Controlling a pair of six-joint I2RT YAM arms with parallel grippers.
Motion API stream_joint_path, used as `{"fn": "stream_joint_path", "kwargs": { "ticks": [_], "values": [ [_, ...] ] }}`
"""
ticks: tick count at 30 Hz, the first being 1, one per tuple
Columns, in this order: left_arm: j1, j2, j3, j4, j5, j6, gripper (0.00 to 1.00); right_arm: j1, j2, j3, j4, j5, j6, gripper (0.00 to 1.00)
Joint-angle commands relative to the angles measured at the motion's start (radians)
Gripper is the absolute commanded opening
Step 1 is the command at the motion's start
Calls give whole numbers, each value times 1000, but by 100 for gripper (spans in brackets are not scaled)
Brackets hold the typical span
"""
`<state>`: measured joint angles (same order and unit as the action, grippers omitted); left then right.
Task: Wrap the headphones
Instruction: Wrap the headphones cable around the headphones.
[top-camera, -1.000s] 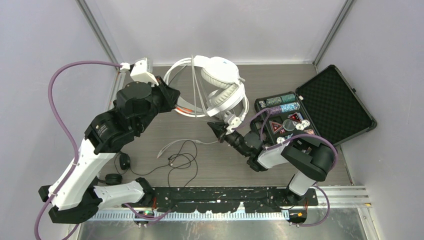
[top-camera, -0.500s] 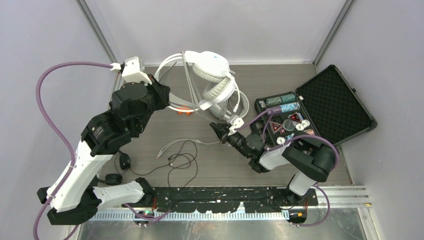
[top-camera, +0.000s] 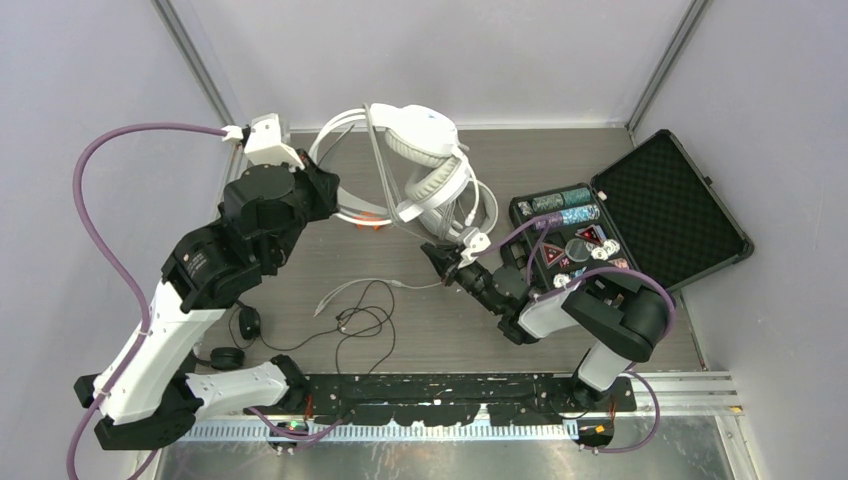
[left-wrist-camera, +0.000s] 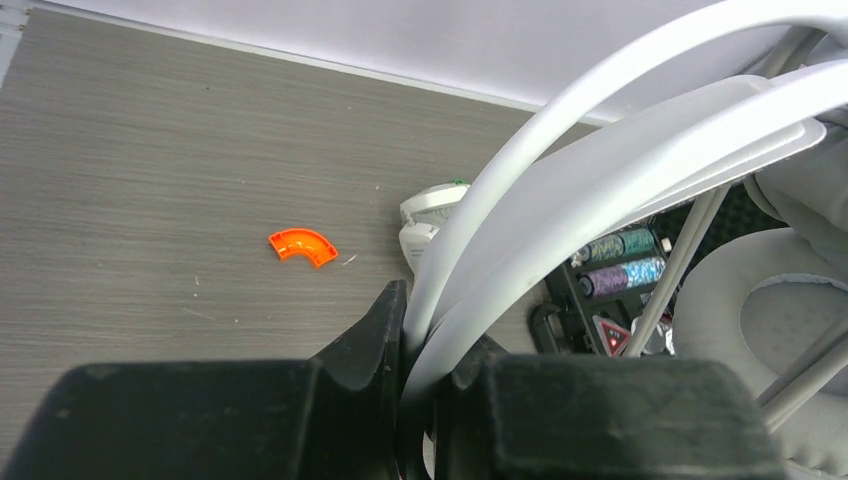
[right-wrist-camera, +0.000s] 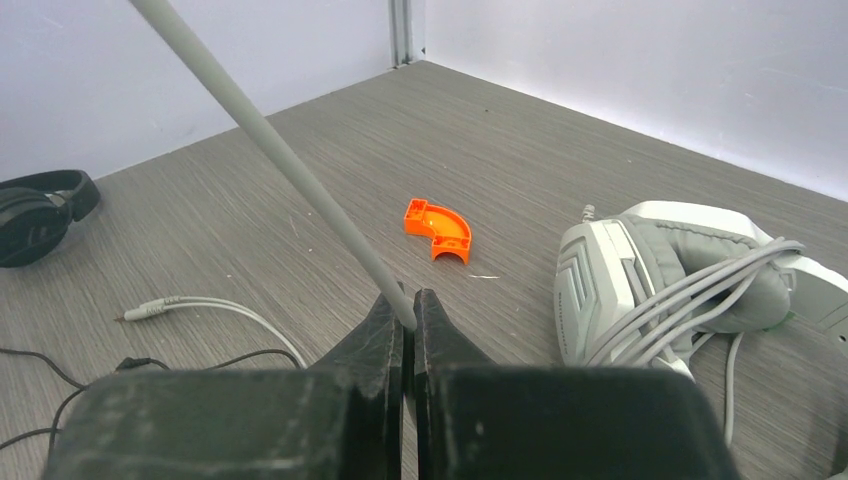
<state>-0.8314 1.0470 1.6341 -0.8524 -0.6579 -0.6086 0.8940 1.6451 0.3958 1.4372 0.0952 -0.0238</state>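
Observation:
My left gripper (top-camera: 325, 197) is shut on the headband (left-wrist-camera: 600, 150) of a white over-ear headset (top-camera: 425, 150) and holds it above the back of the table. Its thin white cord (top-camera: 385, 170) runs down taut to my right gripper (top-camera: 437, 255), which is shut on the cord (right-wrist-camera: 280, 150) well above the table. A second white headset (right-wrist-camera: 650, 270) lies on the table with cord wound round it. A small black pair (top-camera: 240, 335) with a loose black cord (top-camera: 360, 320) lies at the front left.
An open black foam-lined case (top-camera: 665, 200) with chips (top-camera: 565, 235) stands at the right, next to my right arm. An orange curved piece (top-camera: 372, 222) lies under the held headset. A loose white cord end with a plug (right-wrist-camera: 200, 305) lies mid-table.
My left gripper carried the white headset left and slightly back. My right gripper stayed shut on the cord, shifting only a little.

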Motion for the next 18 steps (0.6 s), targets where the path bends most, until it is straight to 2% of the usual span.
{"fn": "stream_joint_path", "kwargs": {
  "ticks": [1, 5, 10, 18],
  "values": [
    [2, -38, 78, 114, 87, -28, 0, -18, 17, 3, 1, 20, 59, 1],
    [1, -36, 90, 69, 120, -13, 0, -44, 17, -1, 1, 19, 85, 1],
    [1, -63, 40, 137, 174, -46, 0, -64, 24, 2, 0, -1, 110, 1],
    [0, -71, 27, 125, 215, -36, 0, -103, 10, 7, 0, -24, 167, 1]
  ]
}}
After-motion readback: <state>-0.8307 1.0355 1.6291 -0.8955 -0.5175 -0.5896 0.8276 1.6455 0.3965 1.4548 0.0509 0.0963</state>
